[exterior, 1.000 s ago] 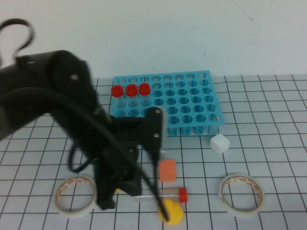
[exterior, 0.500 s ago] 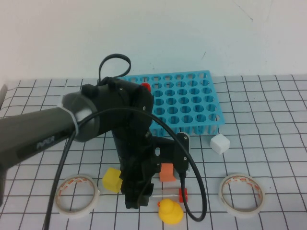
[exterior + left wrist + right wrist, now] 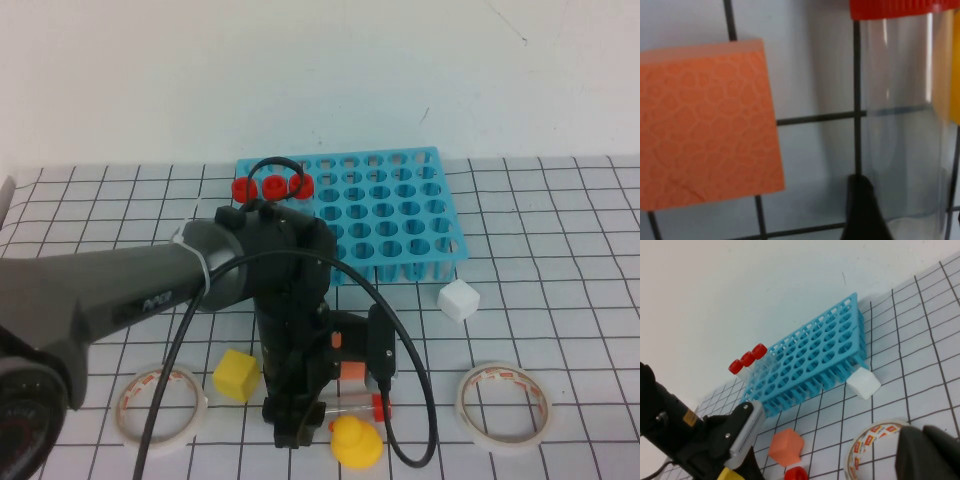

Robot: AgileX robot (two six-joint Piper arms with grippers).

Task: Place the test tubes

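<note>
The test tube (image 3: pixel 900 130) lies flat on the table (image 3: pixel 560 300), near the robot's edge. Its long axis runs side to side, roughly in line with the front of the blue rack (image 3: pixel 385 215). Its red cap (image 3: pixel 380 405) points to the robot's right, and its closed end points left, under the left claw (image 3: pixel 290 430). That claw hangs low over the clear body of the tube. Whether it is spread or closed cannot be told, and nothing shows it holding the tube. The step in hand looks like the pickup. To do it well, the claw should come down across the long axis and take the clear body a little way from the cap. It should close softly, because a round tube will likely roll or squirt out. There is little room. The orange block (image 3: pixel 350 370) sits just beside the tube on the rack side, and the yellow duck (image 3: pixel 355 442) sits just beside it on the robot's side, perhaps touching. A straight descent is therefore safer than a sweep. Once lifted, the tube needs turning cap up before it goes into a free hole next to the three capped tubes (image 3: pixel 272 187) at the rack's back left. The right claw (image 3: pixel 927 452) is closed and empty, parked near the right tape roll (image 3: pixel 503 403).
</note>
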